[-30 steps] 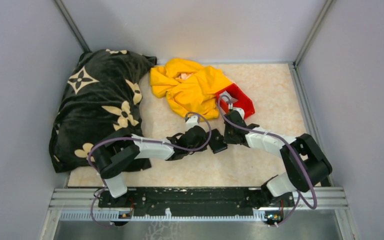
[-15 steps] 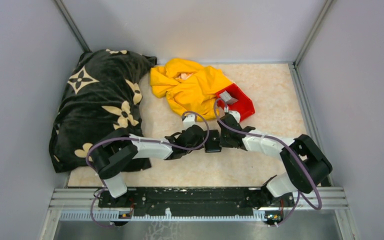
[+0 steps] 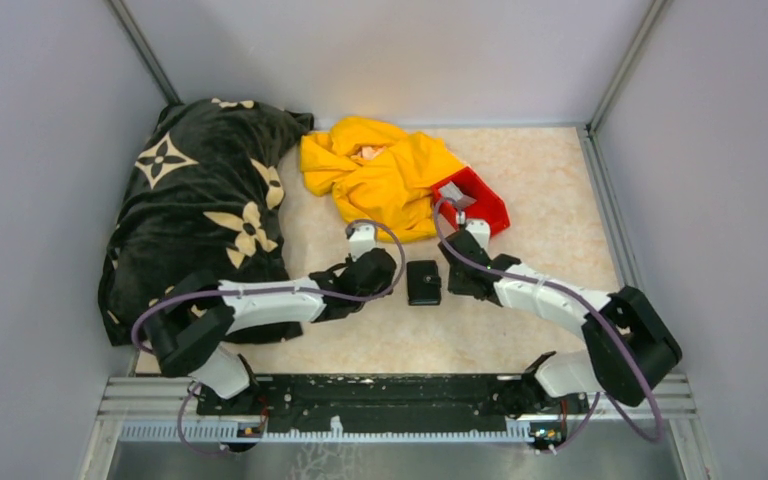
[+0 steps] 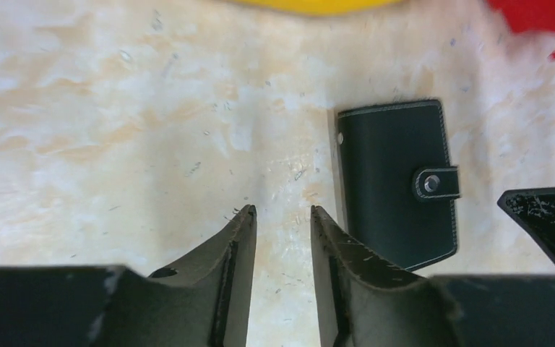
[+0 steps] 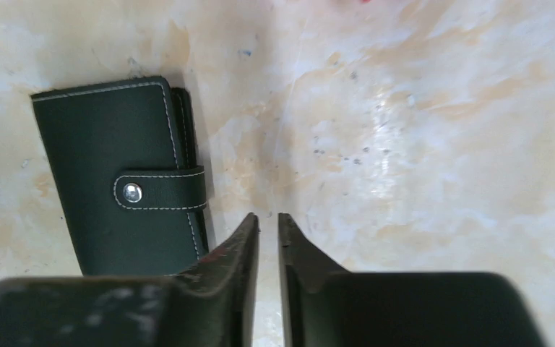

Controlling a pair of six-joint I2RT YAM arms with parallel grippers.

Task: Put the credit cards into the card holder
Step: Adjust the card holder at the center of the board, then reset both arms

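The card holder (image 3: 423, 282), a black wallet snapped shut by its tab, lies flat on the table between my two grippers. It shows in the left wrist view (image 4: 394, 181) and the right wrist view (image 5: 115, 181). My left gripper (image 3: 392, 270) is just left of it, jaws apart and empty (image 4: 282, 211). My right gripper (image 3: 457, 268) is just right of it, jaws a narrow gap apart and empty (image 5: 268, 217). A grey-silver credit card (image 3: 452, 192) lies in the far end of the red bin (image 3: 485, 205).
A crumpled yellow cloth (image 3: 380, 175) lies behind the wallet, touching the red bin. A black flower-patterned pillow (image 3: 200, 205) fills the left side. Grey walls enclose the table on three sides.
Both grippers have let go of the wallet and drawn apart. It now lies on the table by itself. The left arm pulled back to the left, the right arm to the right.
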